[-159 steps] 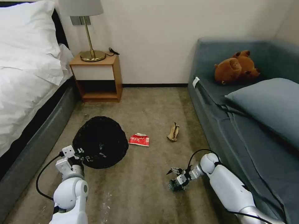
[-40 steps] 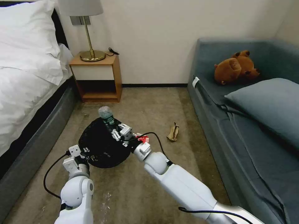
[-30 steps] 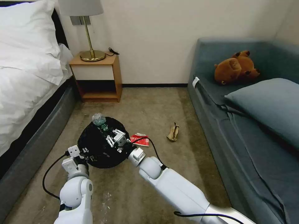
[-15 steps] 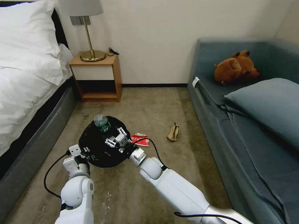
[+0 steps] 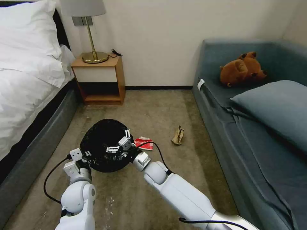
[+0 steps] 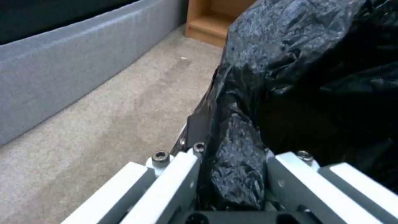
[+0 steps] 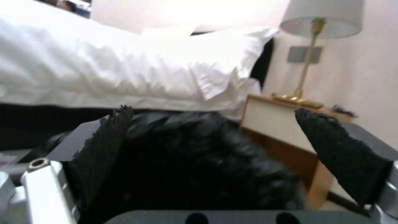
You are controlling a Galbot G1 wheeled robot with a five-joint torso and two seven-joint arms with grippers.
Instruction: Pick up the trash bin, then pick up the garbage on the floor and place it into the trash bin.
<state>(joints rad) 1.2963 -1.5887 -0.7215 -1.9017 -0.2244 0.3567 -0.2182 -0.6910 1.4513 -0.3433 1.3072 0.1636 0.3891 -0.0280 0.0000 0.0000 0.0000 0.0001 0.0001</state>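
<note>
From the head view, the left gripper (image 5: 83,156) sits at the near rim of the trash bin (image 5: 100,140), and the left wrist view gives what the head camera cannot: a fold of the crinkled black bag (image 6: 236,174) runs straight down between the two white fingers (image 6: 170,183), which are closed against it from both sides. So the left gripper has hold of the bin by its lined rim. Beyond those fingers, the same view shows bare carpet (image 6: 104,124) and the grey bed base (image 6: 74,56) off to one side.

The right gripper (image 5: 121,142) hangs over the bin's mouth on the side away from the left gripper. In the head view its fingers stand spread wide apart with nothing between them. The right wrist view confirms it: two dark, ragged-edged pads (image 7: 340,155) sit far apart at the frame's sides, and between them lies only the black bag lining, with the white bedding (image 7: 124,71) and the lamp (image 7: 319,18) beyond.

The bin's inside reads as plain black from above; I cannot tell what lies in it.

Just beyond the right gripper's wrist, on the carpet, lies the red-and-white packet (image 5: 144,143), close beside the bin. The tan-brown scrap (image 5: 178,135) lies farther out from that gripper, toward the sofa (image 5: 224,102).
</note>
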